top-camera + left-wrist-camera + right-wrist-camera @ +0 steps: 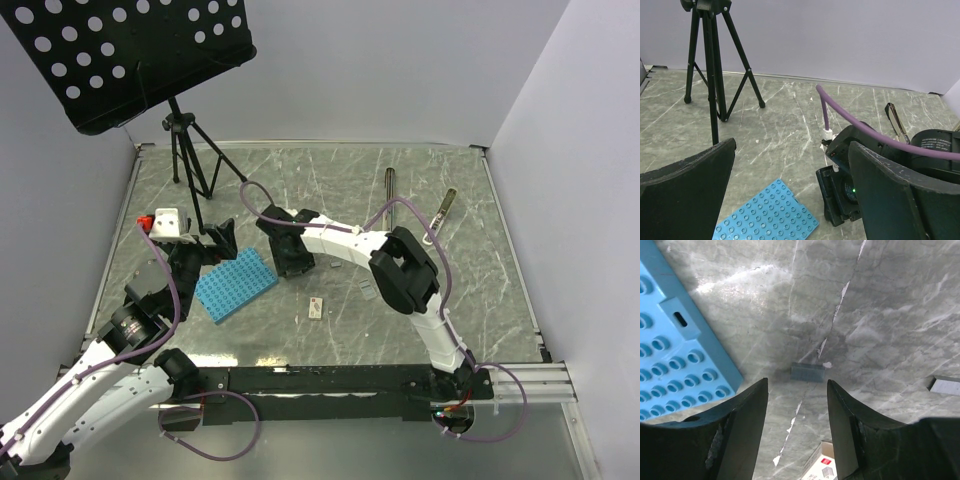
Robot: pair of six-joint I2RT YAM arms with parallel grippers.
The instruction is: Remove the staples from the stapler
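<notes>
Stapler (896, 120) (black, silvery-topped) lies untouched; left gripper (792, 147) and right gripper (797, 390) spread.

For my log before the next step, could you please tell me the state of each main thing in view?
Stapler: lying flat, not held.
Staple strip: lying loose, out of the stapler.
Left gripper: open, empty.
Right gripper: open, empty, over the staple strip.
Blue plate: lying flat, studs up.
Music stand: upright.
</notes>
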